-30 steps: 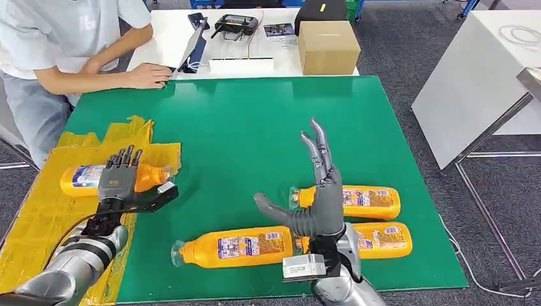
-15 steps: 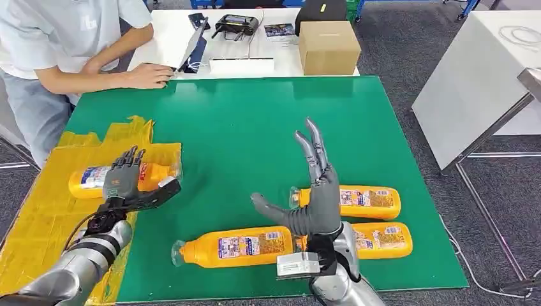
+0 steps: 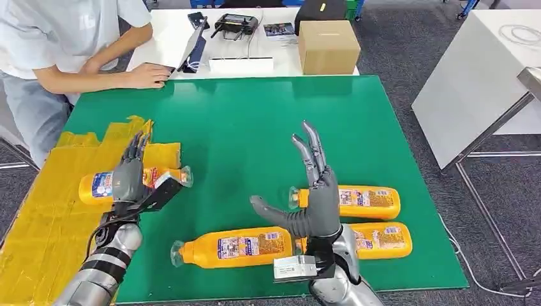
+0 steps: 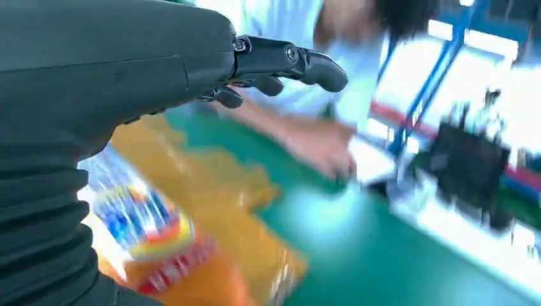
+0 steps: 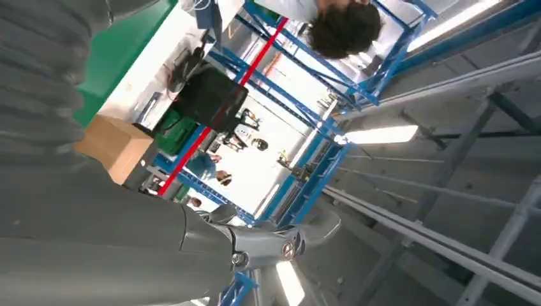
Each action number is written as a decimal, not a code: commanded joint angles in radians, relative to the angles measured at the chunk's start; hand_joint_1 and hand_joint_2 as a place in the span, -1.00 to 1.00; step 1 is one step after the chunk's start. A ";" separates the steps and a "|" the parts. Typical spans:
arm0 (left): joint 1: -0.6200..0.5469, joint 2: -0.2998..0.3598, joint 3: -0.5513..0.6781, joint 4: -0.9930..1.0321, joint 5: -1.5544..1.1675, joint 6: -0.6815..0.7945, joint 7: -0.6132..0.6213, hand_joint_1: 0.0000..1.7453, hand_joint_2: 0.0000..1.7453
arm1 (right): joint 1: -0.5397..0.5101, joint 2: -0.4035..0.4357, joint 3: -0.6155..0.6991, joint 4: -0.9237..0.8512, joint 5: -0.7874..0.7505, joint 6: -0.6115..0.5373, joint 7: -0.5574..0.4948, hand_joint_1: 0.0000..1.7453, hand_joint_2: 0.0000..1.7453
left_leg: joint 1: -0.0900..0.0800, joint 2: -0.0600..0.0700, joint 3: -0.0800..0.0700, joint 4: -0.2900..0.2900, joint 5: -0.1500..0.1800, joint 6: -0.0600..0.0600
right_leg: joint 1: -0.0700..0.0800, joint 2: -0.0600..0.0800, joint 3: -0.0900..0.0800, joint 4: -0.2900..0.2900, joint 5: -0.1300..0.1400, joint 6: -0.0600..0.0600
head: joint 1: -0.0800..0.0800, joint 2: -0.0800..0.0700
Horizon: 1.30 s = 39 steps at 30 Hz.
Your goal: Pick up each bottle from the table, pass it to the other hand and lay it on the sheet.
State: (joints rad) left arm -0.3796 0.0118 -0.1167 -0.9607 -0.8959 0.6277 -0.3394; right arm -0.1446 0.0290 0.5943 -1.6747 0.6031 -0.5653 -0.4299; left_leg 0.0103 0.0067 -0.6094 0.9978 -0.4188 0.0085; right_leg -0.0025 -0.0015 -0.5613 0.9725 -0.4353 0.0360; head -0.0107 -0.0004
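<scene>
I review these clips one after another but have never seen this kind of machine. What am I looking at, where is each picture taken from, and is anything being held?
This is a humanoid robot with two silver arms ending in many-fingered hands. The wide picture comes from a camera high on its body, looking down at a green table. The other two come from cameras at its wrists and are turned and blurry.

The left hand is open above a bottle on the yellow sheet; it is not gripping that bottle. The right hand is raised, fingers spread, holding nothing. Three more orange bottles lie on the green. A person sits at the far corner.
</scene>
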 commanded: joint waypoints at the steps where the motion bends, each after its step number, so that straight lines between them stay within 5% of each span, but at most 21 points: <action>1: 0.068 0.002 0.018 -0.208 -0.130 0.070 0.048 -1.00 1.00 | -0.011 -0.027 0.007 0.036 0.048 0.033 0.038 -1.00 1.00 | 0.001 0.001 0.003 -0.001 -0.001 0.000 | 0.001 0.001 0.003 -0.001 -0.001 0.000 | 0.000 0.000; 5: 0.082 0.001 0.023 -0.237 -0.100 0.070 0.039 -1.00 1.00 | -0.018 -0.043 0.023 0.046 0.084 0.076 0.064 -1.00 1.00 | 0.000 0.000 0.005 -0.001 -0.002 0.000 | 0.001 0.001 0.005 -0.001 -0.001 0.000 | 0.000 0.000; 13: 0.150 -0.037 0.031 -0.401 0.274 -0.131 -0.039 -1.00 1.00 | -0.104 -0.190 0.225 0.186 0.311 0.430 0.174 -1.00 1.00 | 0.001 0.001 0.007 -0.001 -0.002 0.001 | 0.001 0.002 0.007 -0.003 -0.001 0.000 | 0.000 0.000; 28: 0.142 -0.059 -0.002 -0.374 0.396 -0.223 -0.097 -1.00 1.00 | -0.163 -0.324 0.354 0.314 0.335 0.488 0.166 -1.00 1.00 | 0.000 -0.002 0.005 -0.001 -0.001 0.000 | 0.000 -0.002 0.007 -0.003 -0.001 0.000 | 0.000 0.000; 29: 0.137 -0.060 -0.006 -0.364 0.398 -0.224 -0.098 -1.00 1.00 | -0.174 -0.335 0.365 0.318 0.311 0.503 0.145 -1.00 -1.00 | -0.001 -0.001 0.005 -0.001 -0.001 0.001 | 0.000 -0.001 0.006 -0.002 -0.001 0.000 | 0.000 0.000; 34: 0.147 -0.065 -0.003 -0.360 0.413 -0.216 -0.107 -1.00 1.00 | -0.192 -0.353 0.373 0.299 0.323 0.493 0.175 -1.00 -1.00 | -0.001 -0.001 0.005 -0.001 -0.001 0.001 | 0.000 0.000 0.006 -0.002 -0.001 0.000 | 0.000 0.000; 35: 0.153 -0.065 -0.004 -0.367 0.413 -0.217 -0.107 -1.00 1.00 | -0.192 -0.354 0.372 0.293 0.328 0.492 0.184 -1.00 1.00 | -0.001 0.000 0.003 -0.001 -0.001 0.001 | -0.001 0.000 0.004 -0.001 -0.001 0.000 | 0.000 0.000; 39: 0.160 -0.066 -0.008 -0.370 0.414 -0.219 -0.107 -1.00 1.00 | -0.198 -0.358 0.375 0.293 0.329 0.500 0.193 -1.00 1.00 | -0.001 0.000 0.005 -0.001 -0.002 0.001 | -0.001 0.000 0.006 -0.002 -0.001 0.000 | 0.000 0.000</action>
State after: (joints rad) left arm -0.2178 -0.0439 -0.1148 -1.3615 -0.4906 0.4101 -0.4467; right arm -0.2807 -0.2915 0.9011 -1.4378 0.9274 -0.0721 -0.2536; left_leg 0.0095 0.0064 -0.6097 0.9980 -0.4187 0.0087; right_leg -0.0027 -0.0017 -0.5609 0.9723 -0.4352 0.0363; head -0.0111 -0.0004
